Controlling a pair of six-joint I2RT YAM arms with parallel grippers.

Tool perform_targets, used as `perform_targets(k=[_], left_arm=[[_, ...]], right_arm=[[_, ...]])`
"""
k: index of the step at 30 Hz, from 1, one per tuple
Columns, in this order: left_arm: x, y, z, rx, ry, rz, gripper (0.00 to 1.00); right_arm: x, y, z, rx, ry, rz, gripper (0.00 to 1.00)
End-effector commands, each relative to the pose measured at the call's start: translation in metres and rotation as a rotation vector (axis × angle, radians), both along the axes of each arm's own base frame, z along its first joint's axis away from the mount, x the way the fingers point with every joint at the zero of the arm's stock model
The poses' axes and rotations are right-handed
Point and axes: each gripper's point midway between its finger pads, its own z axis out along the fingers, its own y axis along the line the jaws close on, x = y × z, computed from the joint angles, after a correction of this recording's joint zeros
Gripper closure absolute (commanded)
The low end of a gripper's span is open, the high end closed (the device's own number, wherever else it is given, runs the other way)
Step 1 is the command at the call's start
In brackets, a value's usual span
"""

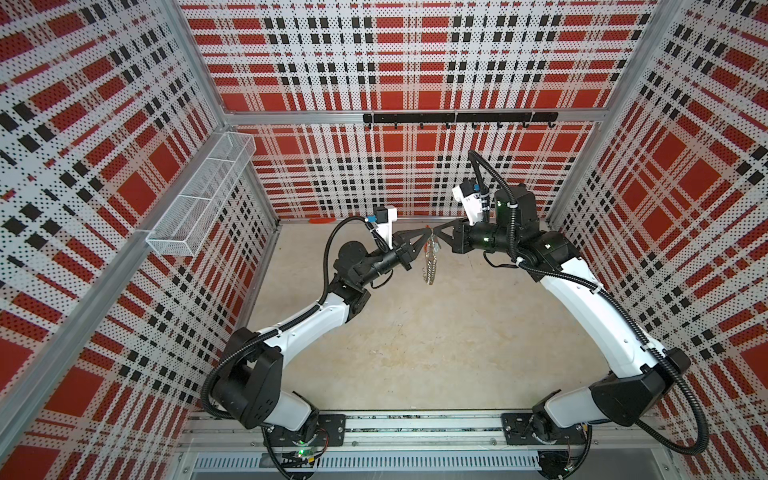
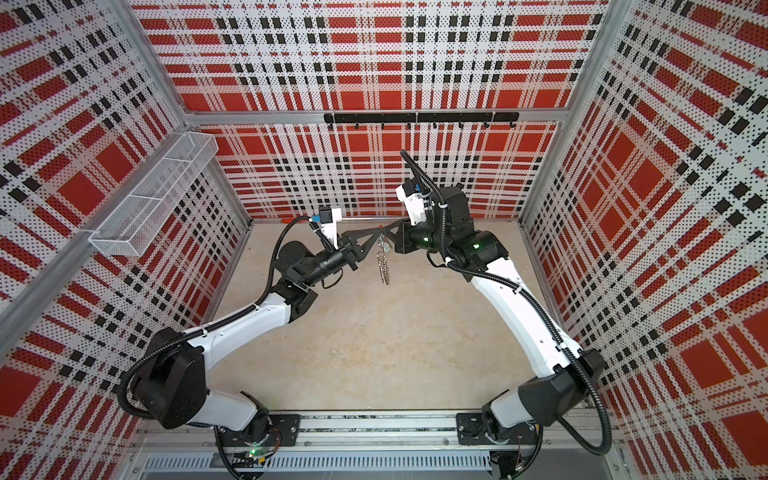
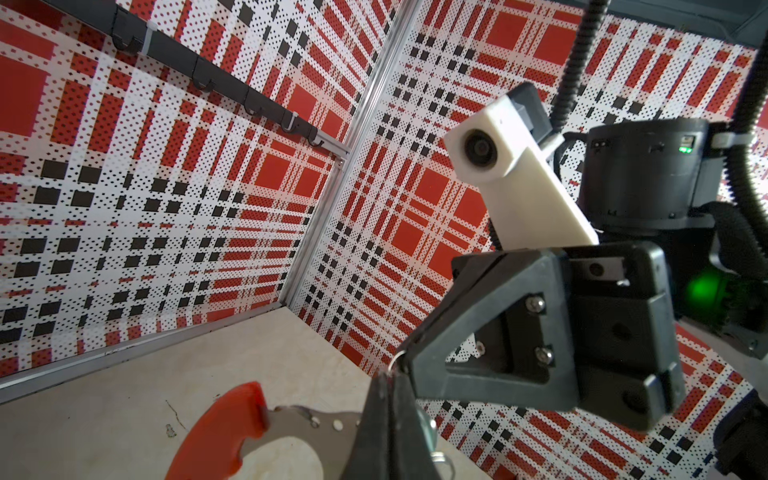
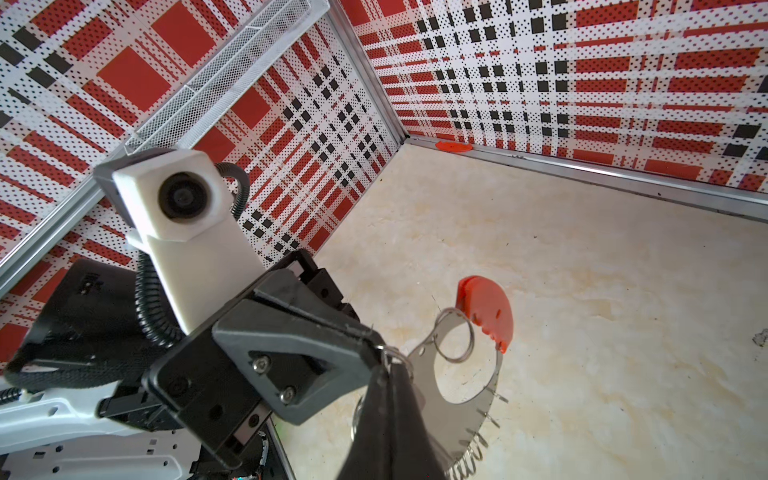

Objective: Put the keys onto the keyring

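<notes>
Both grippers meet tip to tip in mid-air over the middle of the floor. My left gripper [image 1: 427,230] and right gripper [image 1: 435,230] are both shut on a small wire ring [image 4: 395,355] at the keyring's top. The keyring [image 1: 430,266] hangs edge-on below them in both top views. Its grey hoop [image 4: 469,395], red segment [image 4: 486,311] and fringe of wire loops show in the right wrist view. The hoop [image 3: 307,419] passes behind my left gripper [image 3: 388,374]. The keys [image 1: 437,246] show only as a small pale tag beside the hoop.
A white wire basket [image 1: 203,195] hangs on the left wall. A black hook rail [image 1: 459,118] runs along the back wall. An orange-red strip [image 1: 322,220] lies at the back wall's foot. Plaid perforated walls close in three sides.
</notes>
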Motion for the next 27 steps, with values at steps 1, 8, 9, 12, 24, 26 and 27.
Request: perform_targets(k=[1, 8, 9, 12, 24, 26, 27], left_arm=[[-0.035, -0.013, 0.025, 0.029, -0.155, -0.147, 1.0], [-0.038, -0.003, 0.035, 0.025, -0.208, -0.147, 1.0], [-0.039, -0.001, 0.037, 0.018, -0.212, -0.148, 1.0], [-0.041, 0.006, 0.041, -0.01, -0.227, -0.151, 1.0], [-0.031, 0.013, 0.036, -0.003, -0.238, -0.135, 1.0], [-0.03, 0.012, 0.034, 0.0, -0.234, -0.137, 1.0], [-0.029, 0.012, 0.034, -0.001, -0.233, -0.136, 1.0]], right_arm=[[0.012, -0.003, -0.007, -0.001, 0.028, -0.025, 1.0], [0.014, -0.006, -0.023, 0.002, 0.072, -0.023, 1.0], [0.013, -0.006, -0.026, 0.006, 0.079, -0.019, 1.0], [0.008, -0.004, -0.032, 0.03, 0.105, 0.006, 1.0], [-0.014, -0.01, -0.041, 0.076, 0.144, 0.053, 1.0], [-0.015, -0.011, -0.036, 0.082, 0.133, 0.057, 1.0], [-0.016, -0.01, -0.034, 0.086, 0.125, 0.063, 1.0]])
